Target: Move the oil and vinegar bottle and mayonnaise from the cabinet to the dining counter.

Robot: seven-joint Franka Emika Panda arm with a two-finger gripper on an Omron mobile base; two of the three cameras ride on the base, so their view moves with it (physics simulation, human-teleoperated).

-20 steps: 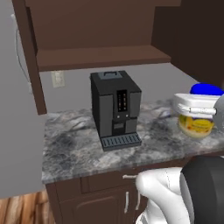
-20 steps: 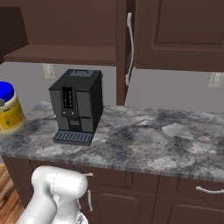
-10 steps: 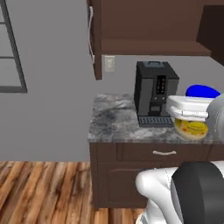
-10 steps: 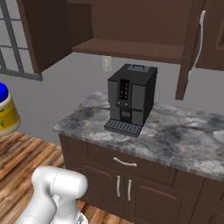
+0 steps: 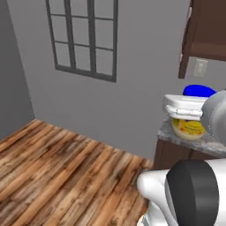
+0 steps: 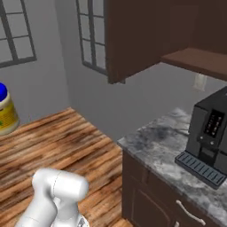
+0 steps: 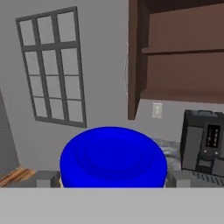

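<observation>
Riding in the gripper (image 5: 187, 115), the mayonnaise (image 5: 190, 127) hung beside the arm in the left base view. Right base view — jar at the left edge, clear of the cabinet (image 6: 133, 40). Hand view: spread fingers (image 7: 47, 179) flanked the blue lid — rigid, probably smooth, best clamped on its body.

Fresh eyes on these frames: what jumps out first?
The mayonnaise, its bright blue lid big in the hand view, sits between the gripper fingers, carried above the wood floor. Next, the black coffee machine on the grey-marbled counter, under the open dark cabinet.
</observation>
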